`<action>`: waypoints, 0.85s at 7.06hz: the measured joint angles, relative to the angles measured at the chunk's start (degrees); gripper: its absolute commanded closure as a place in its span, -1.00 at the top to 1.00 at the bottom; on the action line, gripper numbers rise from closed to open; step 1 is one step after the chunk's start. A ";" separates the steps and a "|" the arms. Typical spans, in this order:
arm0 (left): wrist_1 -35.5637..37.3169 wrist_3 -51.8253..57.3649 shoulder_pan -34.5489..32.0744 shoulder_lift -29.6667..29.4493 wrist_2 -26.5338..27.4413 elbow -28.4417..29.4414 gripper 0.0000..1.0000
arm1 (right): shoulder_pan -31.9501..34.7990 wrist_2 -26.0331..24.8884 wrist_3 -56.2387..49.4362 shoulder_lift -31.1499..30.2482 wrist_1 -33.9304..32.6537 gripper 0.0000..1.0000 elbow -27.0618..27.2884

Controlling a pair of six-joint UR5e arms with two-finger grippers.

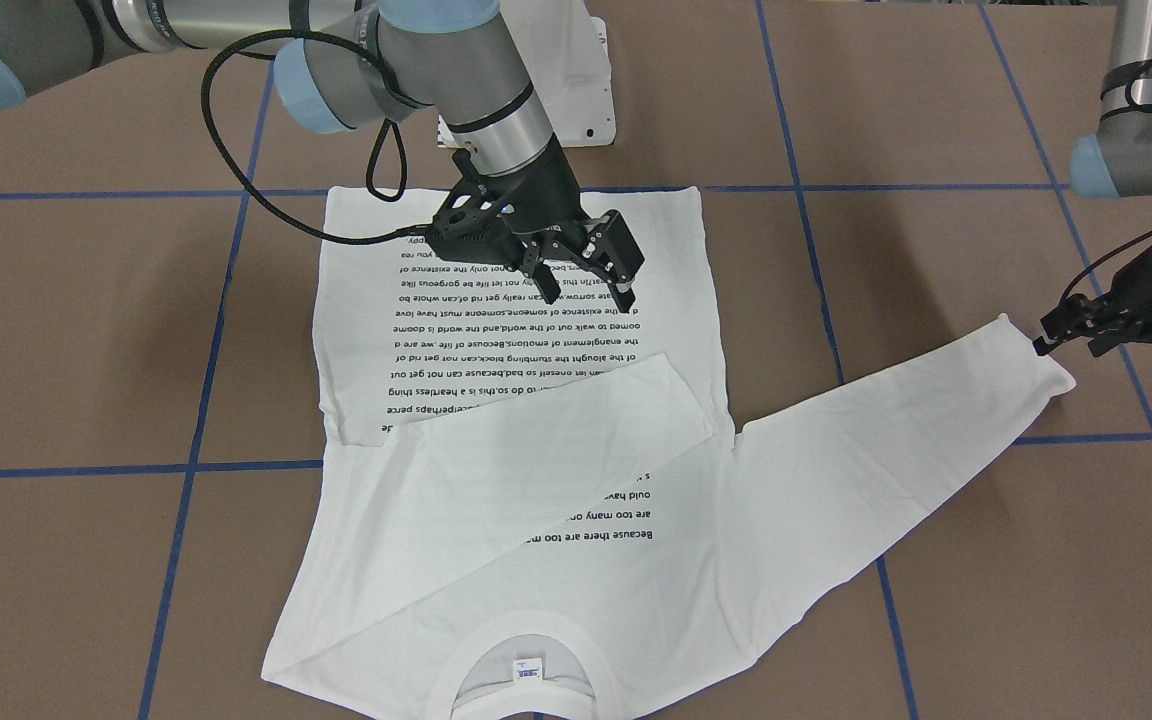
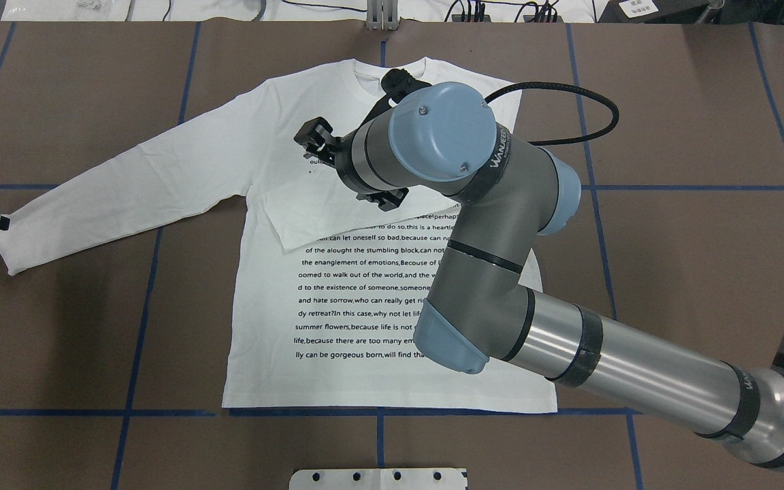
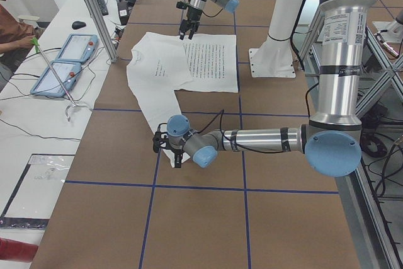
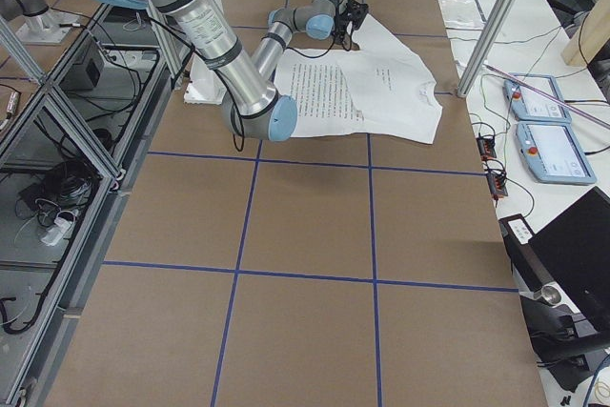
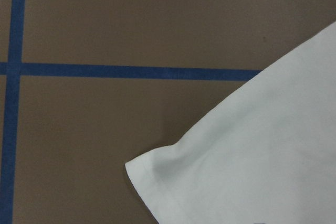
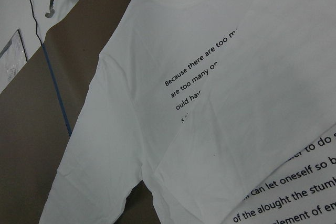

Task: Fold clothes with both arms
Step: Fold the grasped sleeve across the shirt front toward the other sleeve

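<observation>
Hovering well above the chest of the shirt [image 2: 365, 320] with the right gripper [image 1: 587, 298], fingers spread and gripping nothing, probably for want of anything to hold with the folded sleeve [image 1: 536, 430] already laid flat. From overhead: shirt print-up at the middle of the worktop [image 2: 58, 340], collar [image 2: 367, 70] at 12 o'clock, hem at 6, folded sleeve slanting from 1 o'clock down across the upper lines of text. Other sleeve [image 2: 133, 184] stretched straight toward 9 o'clock, apparently to offer its cuff [image 2: 3, 248] for a clean pick. Left gripper [image 1: 1042, 344] right at that cuff, touching or just beside it; its fingers are mostly open; cannot tell whether they are closing. Cuff flat on the worktop in the left wrist view, so not yet lifted. Next, by judgement: pinching the cuff and carrying it toward 3 o'clock.
</observation>
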 measured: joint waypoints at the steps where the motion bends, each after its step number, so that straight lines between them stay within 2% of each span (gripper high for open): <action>1: 0.00 0.00 0.44 -0.84 0.05 1.14 0.63 | 0.01 -0.06 0.02 -0.25 -0.01 0.99 0.10; 4: -0.15 0.34 1.19 -2.41 1.72 4.09 0.44 | -0.01 -0.21 0.03 -0.69 -0.01 0.99 0.14; 5: -0.19 0.39 1.29 -2.50 2.03 4.63 0.33 | -0.03 -0.27 0.05 -0.75 -0.01 0.99 0.20; 6: -0.20 0.41 1.44 -2.52 2.14 5.08 0.09 | -0.03 -0.31 0.07 -0.87 -0.03 0.99 0.38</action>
